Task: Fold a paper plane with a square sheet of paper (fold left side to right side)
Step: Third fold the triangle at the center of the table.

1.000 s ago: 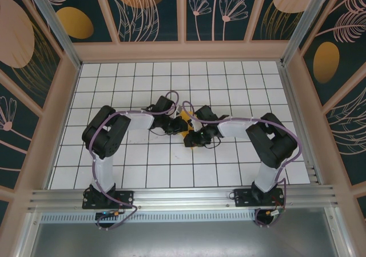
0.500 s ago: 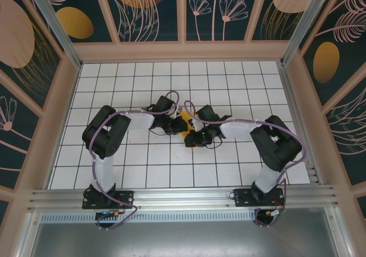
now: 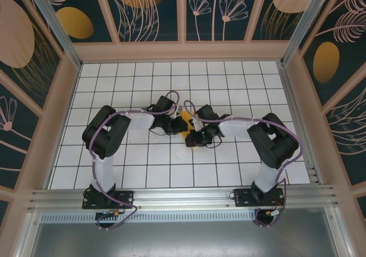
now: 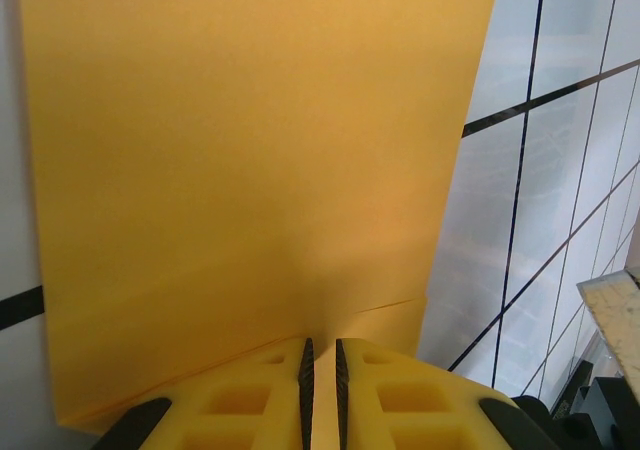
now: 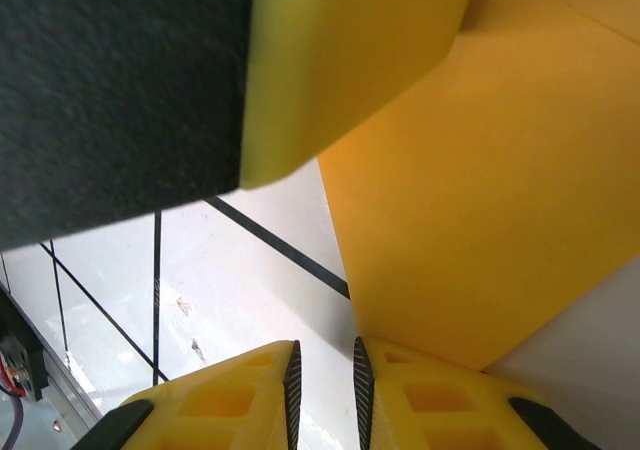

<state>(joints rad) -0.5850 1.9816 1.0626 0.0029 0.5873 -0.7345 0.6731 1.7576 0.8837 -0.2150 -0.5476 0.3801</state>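
Seen from above, the left arm (image 3: 102,134) and right arm (image 3: 273,141) rise from their bases, bend at raised elbows and stretch their forearms inward, with the wrists nearly meeting in the middle. The left gripper (image 4: 321,370) points down, its yellow fingers (image 4: 240,400) drawn to a thin slit. The right gripper (image 5: 323,380) hangs just beside it, its fingers parted a little wider.

Overhead, plus two close wrist views

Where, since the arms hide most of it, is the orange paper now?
In the top view, the orange paper sits mid-table on the white grid, between the left pincer and right pincer, mostly covered by them.
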